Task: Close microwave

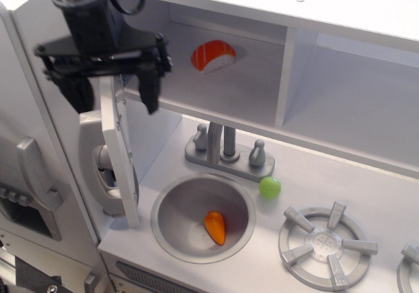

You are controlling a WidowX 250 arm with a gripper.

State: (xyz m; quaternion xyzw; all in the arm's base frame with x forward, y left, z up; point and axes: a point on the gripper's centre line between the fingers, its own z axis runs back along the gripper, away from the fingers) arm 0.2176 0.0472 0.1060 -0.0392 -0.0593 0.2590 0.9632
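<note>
The black end effector (112,90) is spread, straddling the light grey swung-out microwave door (116,155); off-centre contact risks jamming a finger against the shelf edge.

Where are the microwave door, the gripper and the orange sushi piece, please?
microwave door (121,169): main camera view, on its open edge.
gripper (112,97): main camera view, midway between fingertips.
orange sushi piece (213,55): main camera view, on its top.

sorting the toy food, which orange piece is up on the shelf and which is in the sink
The salmon sushi, orange on a white rice base, lies on the upper shelf. The plain orange carrot lies in the round sink below the faucet.
</note>
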